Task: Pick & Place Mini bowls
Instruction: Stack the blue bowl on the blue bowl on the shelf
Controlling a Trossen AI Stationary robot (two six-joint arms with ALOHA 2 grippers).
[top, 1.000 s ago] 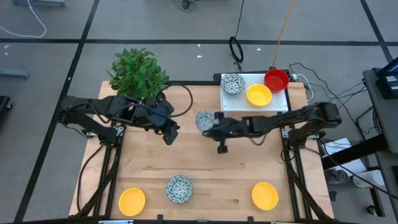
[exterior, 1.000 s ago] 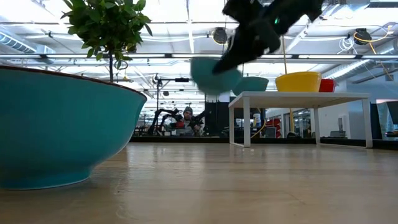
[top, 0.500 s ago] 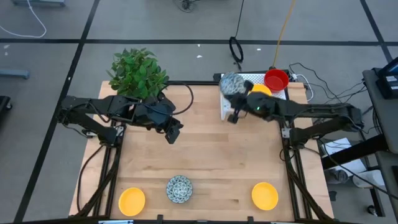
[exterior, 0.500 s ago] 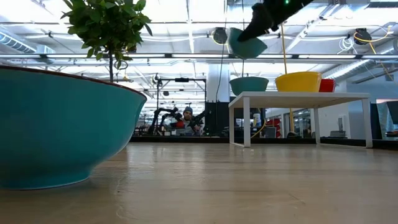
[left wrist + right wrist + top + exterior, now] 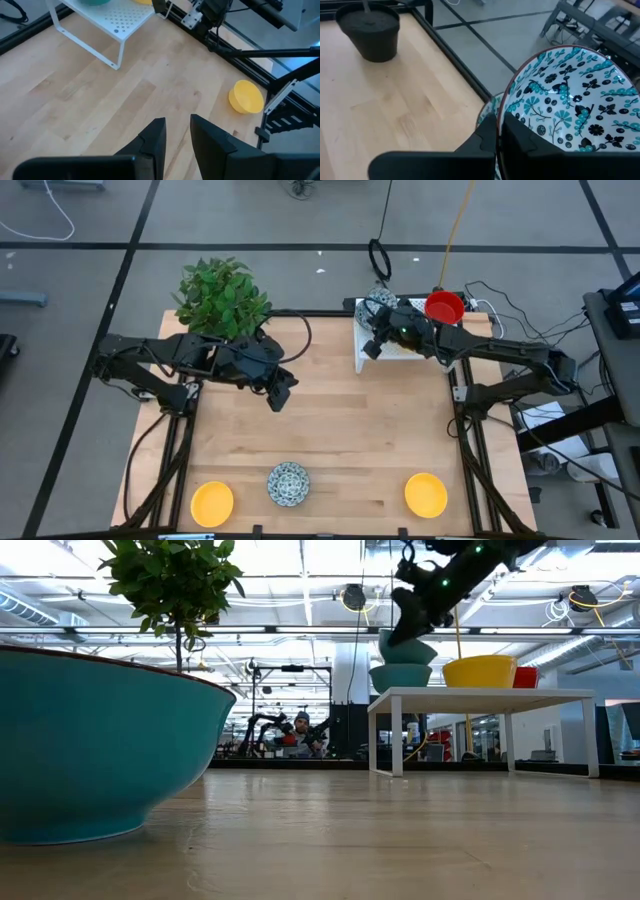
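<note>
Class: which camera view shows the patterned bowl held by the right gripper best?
The right wrist view: the patterned bowl fills its right part, rim pinched by the right gripper. The low view shows only its teal outside above another bowl; in the high view the arm mostly hides it; the left wrist view misses it.

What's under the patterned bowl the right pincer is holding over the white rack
Directly below the held patterned bowl sits another patterned bowl on the white rack. The right pincer grips the upper bowl's rim. The lower bowl's inside is mostly covered.

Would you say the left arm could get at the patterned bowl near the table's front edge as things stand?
Probably yes: the left gripper hangs empty and slightly open over bare wood, and nothing stands between it and the patterned bowl; the yellow bowl sits apart from it.
</note>
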